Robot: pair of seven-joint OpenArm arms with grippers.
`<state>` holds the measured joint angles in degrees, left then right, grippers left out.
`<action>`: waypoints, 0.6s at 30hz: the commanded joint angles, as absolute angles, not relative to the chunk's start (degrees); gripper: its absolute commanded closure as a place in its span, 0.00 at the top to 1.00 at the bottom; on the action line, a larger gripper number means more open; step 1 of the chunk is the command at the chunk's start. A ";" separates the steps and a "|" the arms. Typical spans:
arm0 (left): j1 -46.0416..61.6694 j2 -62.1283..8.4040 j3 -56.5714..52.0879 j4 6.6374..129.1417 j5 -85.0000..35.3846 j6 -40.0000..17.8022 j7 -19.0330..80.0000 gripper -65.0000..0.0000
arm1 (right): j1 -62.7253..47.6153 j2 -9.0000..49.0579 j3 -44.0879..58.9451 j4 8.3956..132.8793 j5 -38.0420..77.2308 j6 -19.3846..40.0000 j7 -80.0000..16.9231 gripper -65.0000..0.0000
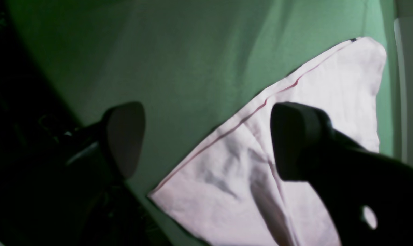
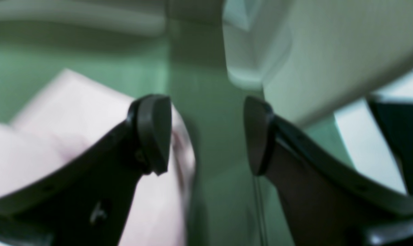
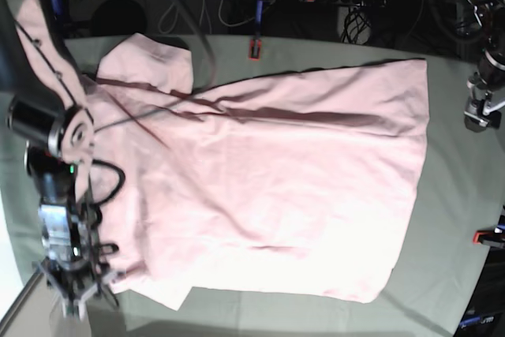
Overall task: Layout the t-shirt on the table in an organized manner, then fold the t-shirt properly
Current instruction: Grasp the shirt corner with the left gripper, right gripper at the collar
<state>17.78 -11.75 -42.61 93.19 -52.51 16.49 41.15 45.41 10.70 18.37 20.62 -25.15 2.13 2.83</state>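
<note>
t-shirt [image 3: 268,187]: thin matt pink cloth, creased.
table [image 3: 450,219]: matt grey-green cloth cover.
gripper pads [image 2: 153,133]: smooth black plastic.

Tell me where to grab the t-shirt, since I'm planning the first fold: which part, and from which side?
Probably the hem corner of the t-shirt nearest the open left pincer, approached from the bare table beyond the hem. The corner lies flat and thin, with room beside it to slide a finger under.
</note>
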 commanded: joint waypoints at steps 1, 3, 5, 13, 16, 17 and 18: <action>18.51 -12.70 -42.77 93.93 -52.97 16.13 40.75 0.86 | 45.85 11.38 18.51 23.52 -25.19 1.98 3.82 0.52; 19.21 -12.62 -40.92 94.02 -52.97 16.04 40.75 0.86 | 42.15 11.30 18.59 28.44 -25.10 2.07 2.86 0.52; 19.47 -12.70 -38.99 94.64 -52.97 16.04 40.75 0.86 | 38.02 11.03 18.59 34.15 -25.10 2.07 1.98 0.53; 25.45 -12.62 -32.84 94.02 -52.97 16.04 40.66 0.85 | 23.96 2.42 29.41 61.93 -25.10 15.69 -6.64 0.52; 25.80 -12.62 -28.97 93.76 -52.53 16.04 40.48 0.85 | 19.38 -2.33 34.07 72.22 -25.10 24.57 -9.63 0.52; 25.80 -12.62 -28.44 93.67 -52.44 16.04 40.48 0.85 | 17.45 -3.91 34.68 75.21 -25.10 26.77 -10.77 0.52; 25.89 -12.62 -27.74 93.67 -52.44 16.04 40.31 0.85 | 15.60 -5.05 34.95 78.11 -25.10 28.53 -12.00 0.52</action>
